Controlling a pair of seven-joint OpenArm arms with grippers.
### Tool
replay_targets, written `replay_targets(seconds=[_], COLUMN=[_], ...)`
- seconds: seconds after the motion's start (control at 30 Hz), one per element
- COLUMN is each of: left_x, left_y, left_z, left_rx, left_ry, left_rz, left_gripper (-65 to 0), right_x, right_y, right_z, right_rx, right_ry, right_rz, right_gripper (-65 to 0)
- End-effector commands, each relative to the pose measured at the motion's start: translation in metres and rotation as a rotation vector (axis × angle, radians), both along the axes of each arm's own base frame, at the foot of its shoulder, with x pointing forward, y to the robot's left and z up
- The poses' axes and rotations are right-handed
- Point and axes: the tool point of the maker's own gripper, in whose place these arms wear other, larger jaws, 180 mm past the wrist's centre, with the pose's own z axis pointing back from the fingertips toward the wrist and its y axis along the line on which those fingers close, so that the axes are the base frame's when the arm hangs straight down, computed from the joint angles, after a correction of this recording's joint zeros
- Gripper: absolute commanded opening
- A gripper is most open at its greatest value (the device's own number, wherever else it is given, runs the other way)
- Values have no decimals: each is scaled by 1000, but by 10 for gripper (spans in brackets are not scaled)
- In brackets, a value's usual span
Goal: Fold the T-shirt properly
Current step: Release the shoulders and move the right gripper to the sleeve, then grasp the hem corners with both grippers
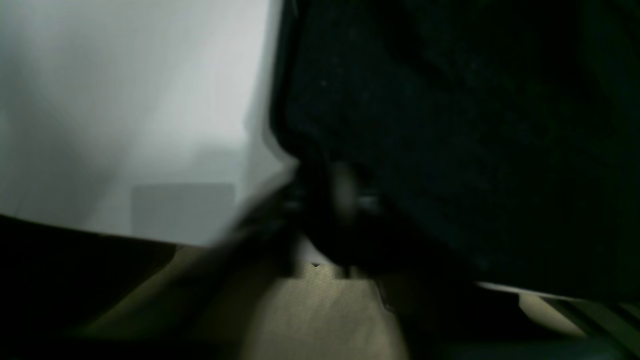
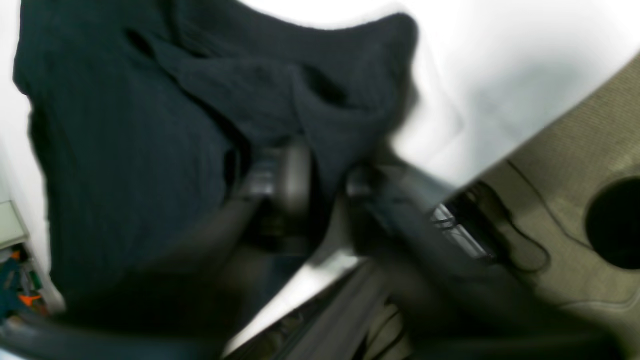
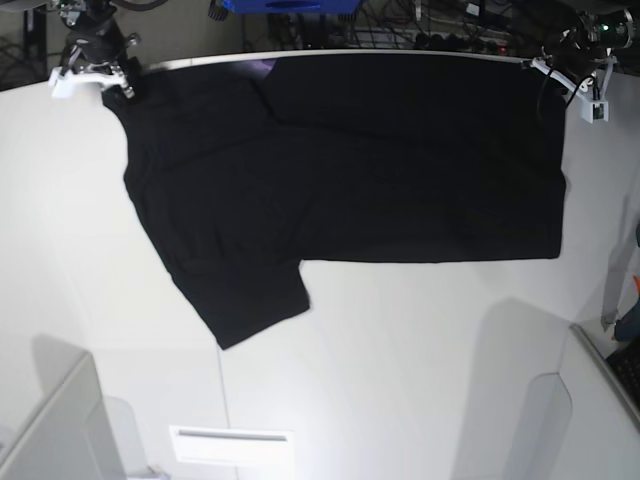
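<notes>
The T-shirt (image 3: 340,180) lies spread across the far half of the surface (image 3: 400,380), one sleeve reaching toward the near side. My right gripper (image 3: 95,75) sits at the shirt's far-left corner, my left gripper (image 3: 575,75) at its far-right corner.

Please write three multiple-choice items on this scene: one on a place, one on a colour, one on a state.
1. Where are the two grippers in the base view?
A. At the table's near edge
B. At the two far corners of the T-shirt
C. Both over the shirt's middle

2. What colour is the T-shirt's visible surface?
A. Light grey
B. Red
C. Black

3. How does the T-shirt lie?
A. Spread on the table, one sleeve pointing toward the near edge
B. Rolled into a ball
C. Hanging clear of the table

Answers:
1 B, the left gripper and right gripper sit at the far corners.
2 C, the T-shirt is black.
3 A, it lies spread on the white table.
</notes>
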Motion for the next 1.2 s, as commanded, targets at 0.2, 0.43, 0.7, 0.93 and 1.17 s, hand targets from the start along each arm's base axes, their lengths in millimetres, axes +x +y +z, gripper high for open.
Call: replay_targets(seconds=[0.2,0.43,0.7,0.93,1.17], left_x=[1,27,71,83,81], left_y=[46,70,56,57,65], left_z=[45,107,104,111,113], left_rx=[137,281,201,205,221], left_ry=[-95,-255,-195,-230,-220], left_rz=[87,126,85,86,92], left_gripper=[-219,-268,-650,-650,-599], right_x=[8,88,231,316,349], right_y=[-21,-24,8,14,31], right_z=[43,90,88,68,48], right_rx=[-124,-194,-250,-236,-260], right_ry=[-75,-264,-283,-175,-121], right_rz=[8,119,356,412,546], right_gripper=[-297,-296,-291,-288,-288])
